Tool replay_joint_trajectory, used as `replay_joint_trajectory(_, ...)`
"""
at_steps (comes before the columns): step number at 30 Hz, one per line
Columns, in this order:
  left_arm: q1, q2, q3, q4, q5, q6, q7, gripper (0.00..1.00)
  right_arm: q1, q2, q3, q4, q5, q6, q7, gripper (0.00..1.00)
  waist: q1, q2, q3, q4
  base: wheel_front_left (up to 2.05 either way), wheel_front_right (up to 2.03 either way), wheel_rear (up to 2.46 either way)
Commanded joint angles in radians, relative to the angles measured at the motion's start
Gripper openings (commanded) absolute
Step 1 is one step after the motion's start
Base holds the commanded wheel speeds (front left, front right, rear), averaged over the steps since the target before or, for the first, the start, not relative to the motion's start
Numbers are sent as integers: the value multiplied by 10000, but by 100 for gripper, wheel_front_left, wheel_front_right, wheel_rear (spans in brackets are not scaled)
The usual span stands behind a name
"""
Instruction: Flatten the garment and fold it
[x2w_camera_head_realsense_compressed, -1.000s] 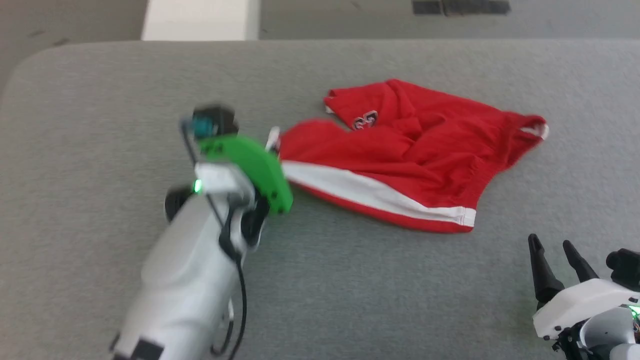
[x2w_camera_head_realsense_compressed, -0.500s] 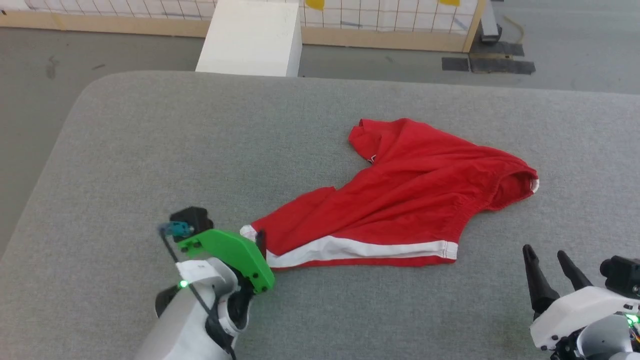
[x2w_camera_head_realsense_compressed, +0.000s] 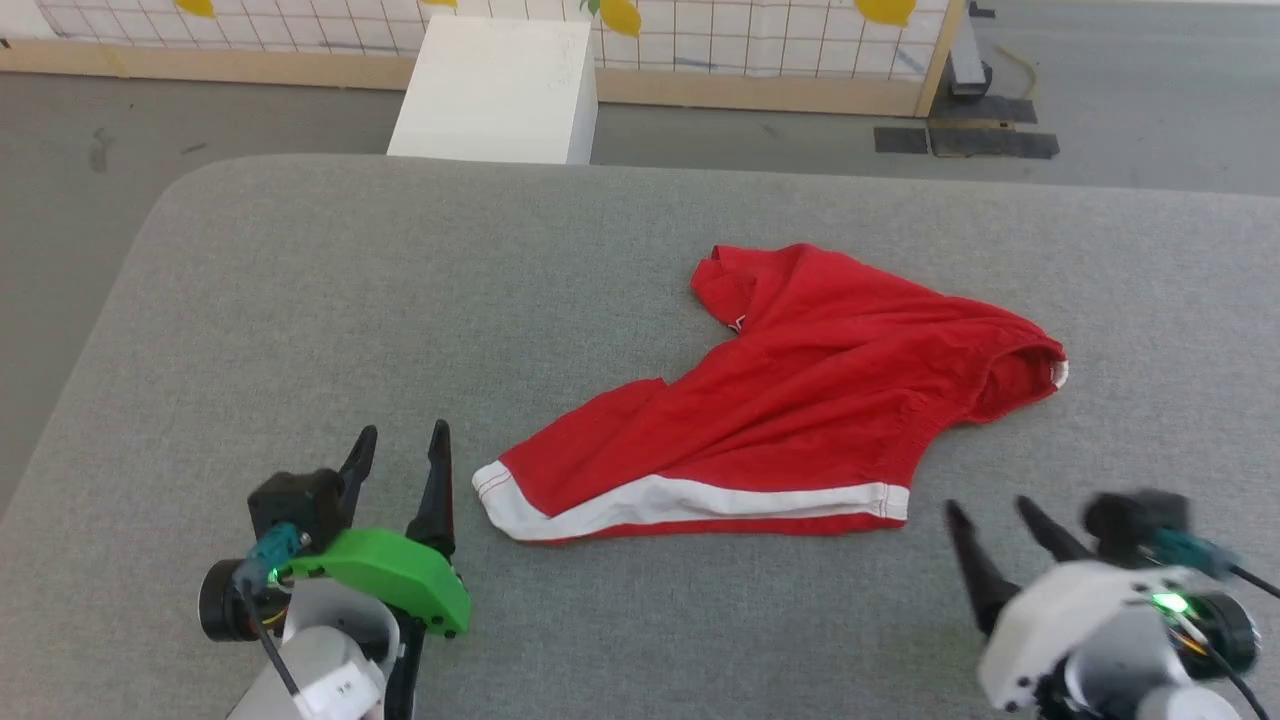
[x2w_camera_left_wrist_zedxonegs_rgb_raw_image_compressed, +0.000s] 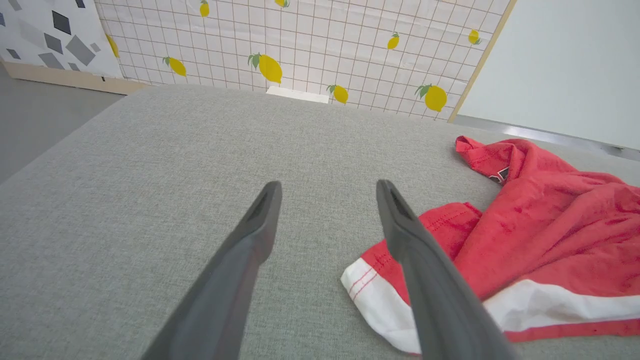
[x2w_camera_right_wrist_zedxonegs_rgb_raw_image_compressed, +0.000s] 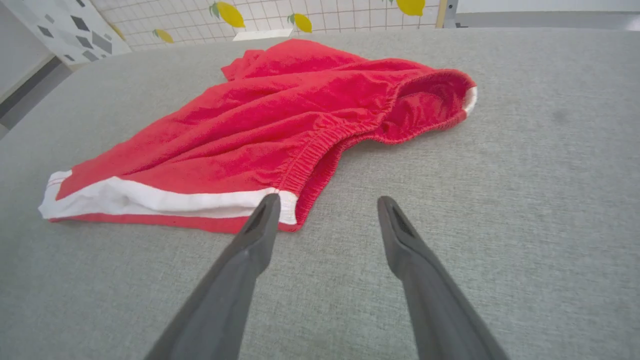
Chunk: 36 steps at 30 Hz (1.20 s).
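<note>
- Red shorts, the garment (x2w_camera_head_realsense_compressed: 800, 400), lie crumpled near the middle of the grey felt-covered table (x2w_camera_head_realsense_compressed: 300, 300). One leg stretches toward the robot's left and the waist end toward its right.
- Along the near edge runs a white stripe (x2w_camera_head_realsense_compressed: 700, 497), which meets a white hem band at the left corner.
- Just beside that hem corner is the left gripper (x2w_camera_head_realsense_compressed: 404, 428), its fingers spread apart and holding nothing. In the head view a strip of bare felt separates them from the cloth.
- Near the garment's near right corner is the right gripper (x2w_camera_head_realsense_compressed: 986, 503), likewise spread wide and empty, with bare felt between it and the cloth.
- Beyond the far table edge stand a white box (x2w_camera_head_realsense_compressed: 495, 90) and a grid panel (x2w_camera_head_realsense_compressed: 750, 30) printed with yellow lemons. Dark mats (x2w_camera_head_realsense_compressed: 965, 140) lie on the grey floor (x2w_camera_head_realsense_compressed: 150, 130).
- A small dark-and-white emblem (x2w_camera_head_realsense_compressed: 738, 322) peeks from the fold of the far leg, too small to read.
- The left wrist view adds a second panel with grey geometric shapes (x2w_camera_left_wrist_zedxonegs_rgb_raw_image_compressed: 45, 35) at its upper left, and red stitching lines across the hem band.
- The right wrist view brings out the gathered elastic waistband (x2w_camera_right_wrist_zedxonegs_rgb_raw_image_compressed: 320, 145), which curls open at its far end, where a white patch (x2w_camera_right_wrist_zedxonegs_rgb_raw_image_compressed: 469, 100) shows.
</note>
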Motion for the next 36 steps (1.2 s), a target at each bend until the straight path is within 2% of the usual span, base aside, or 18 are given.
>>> replay_joint_trajectory(1, 156, 11, 8, -68, 203, -45, -154, 100, -301, 0, 195, -89, -213, -13, 328, 100, 0, 0, 127, 63, 0, 0, 0)
replay_joint_trajectory(3, 256, -71, 3, -76, 350, -18, -271, 100, -623, -81, 499, -32, -552, -13, 1068, 100, 0, 0, 243, 119, 0, 0, 0)
replay_joint_trajectory(11, 52, -532, 178, -130, 777, 10, -413, 100, -1613, -140, 878, 607, -1227, -13, 2624, 100, 0, 0, 664, 532, 0, 0, 0)
replay_joint_trajectory(21, -80, -772, 498, -173, 1118, -200, -427, 100, -1999, -66, 959, 1383, -1451, -13, 2609, 100, 0, 0, 999, 716, 0, 0, 0)
replay_joint_trajectory(22, -72, -789, 516, -165, 1130, -214, -427, 100, -2027, -65, 968, 1431, -1441, -13, 2601, 76, 0, 0, 1017, 708, 0, 0, 0)
replay_joint_trajectory(23, -67, -811, 543, -157, 1148, -232, -427, 100, -2064, -63, 977, 1476, -1433, -13, 2577, 30, 0, 0, 1039, 695, 0, 0, 0)
replay_joint_trajectory(24, -68, -827, 566, -148, 1161, -251, -427, 100, -2091, -62, 981, 1503, -1433, -13, 2549, 5, 0, 0, 1053, 685, 0, 0, 0)
replay_joint_trajectory(25, -70, -847, 592, -134, 1179, -274, -427, 100, -2120, -63, 990, 1535, -1438, -13, 2518, 0, 0, 0, 1068, 671, 0, 0, 0)
replay_joint_trajectory(33, -122, -948, 633, 81, 1268, -426, -423, 100, -2185, -127, 952, 1593, -1417, -13, 2378, 0, 0, 0, 1028, 583, 0, 0, 0)
replay_joint_trajectory(36, -138, -941, 548, 97, 1113, -409, 155, 100, -2153, -118, 957, 1558, -1327, -13, 2346, 0, 0, 0, 984, 547, 0, 0, 0)
